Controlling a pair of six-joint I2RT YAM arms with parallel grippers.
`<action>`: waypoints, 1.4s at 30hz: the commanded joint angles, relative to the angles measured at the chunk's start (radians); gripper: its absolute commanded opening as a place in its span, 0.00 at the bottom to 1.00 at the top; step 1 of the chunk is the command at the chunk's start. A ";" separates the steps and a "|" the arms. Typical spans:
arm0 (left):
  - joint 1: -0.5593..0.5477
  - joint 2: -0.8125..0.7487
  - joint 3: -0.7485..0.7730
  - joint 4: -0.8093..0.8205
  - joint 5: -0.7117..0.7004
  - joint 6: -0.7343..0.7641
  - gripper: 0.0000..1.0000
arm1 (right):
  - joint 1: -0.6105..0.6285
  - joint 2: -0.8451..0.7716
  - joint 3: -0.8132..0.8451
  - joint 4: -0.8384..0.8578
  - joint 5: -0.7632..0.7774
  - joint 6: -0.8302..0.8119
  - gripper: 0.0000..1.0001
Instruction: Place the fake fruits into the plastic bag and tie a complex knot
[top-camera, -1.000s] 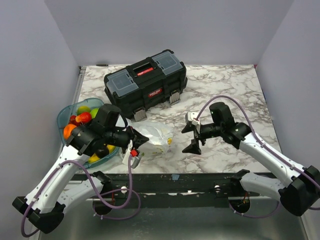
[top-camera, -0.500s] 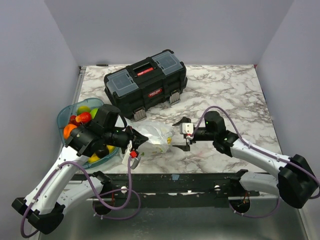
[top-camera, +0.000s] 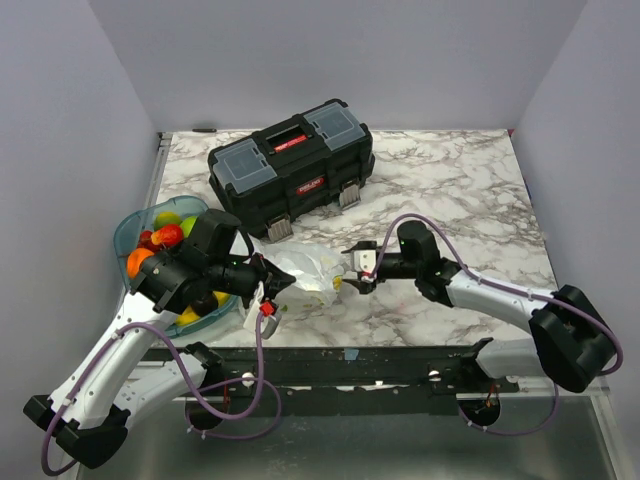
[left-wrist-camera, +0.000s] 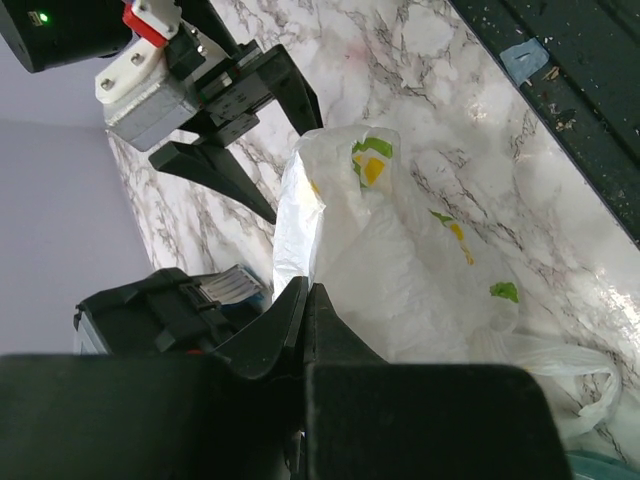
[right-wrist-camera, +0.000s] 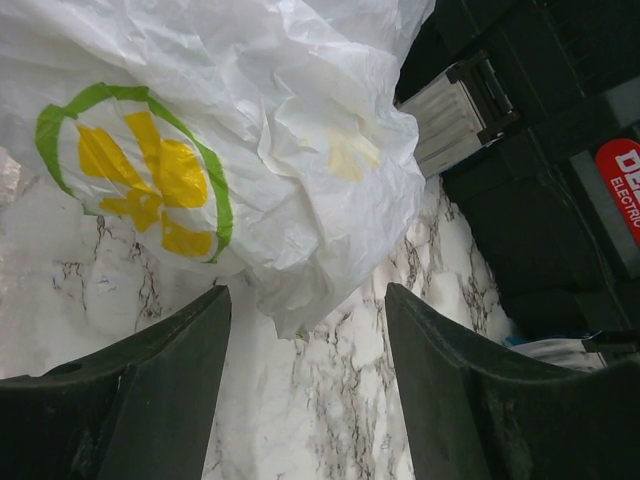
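The plastic bag (top-camera: 308, 268) hangs crumpled from my left gripper over the marble table, whitish with a yellow and green print. My left gripper (top-camera: 272, 281) is at its left edge, and in the left wrist view its jaws (left-wrist-camera: 305, 292) are pressed together on the bag (left-wrist-camera: 400, 260). My right gripper (top-camera: 351, 269) is open and empty at the bag's right edge. In the right wrist view its fingertips (right-wrist-camera: 307, 290) straddle a hanging corner of the bag (right-wrist-camera: 250, 150) without touching it. The fake fruits (top-camera: 160, 240), red, orange, green and yellow, lie in the teal tray (top-camera: 128, 226) at the left.
A black toolbox (top-camera: 292, 165) with grey-blue lids stands behind the bag, its latch close to the bag's far side (right-wrist-camera: 455, 115). The table's front edge runs just below both grippers. Grey walls enclose the table on three sides.
My right gripper has moved left across the table to the bag's right edge, staying open. The left arm and the bag have not moved.
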 joint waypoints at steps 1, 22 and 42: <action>-0.001 0.002 0.030 -0.024 0.010 -0.010 0.00 | 0.007 0.057 0.038 0.061 0.014 0.000 0.66; 0.214 -0.028 0.045 0.062 -0.034 -0.183 0.00 | -0.143 -0.061 0.026 -0.275 0.132 -0.107 0.01; 0.184 0.158 0.249 0.198 0.091 -0.487 0.00 | -0.425 -0.057 0.627 -1.016 -0.363 0.047 1.00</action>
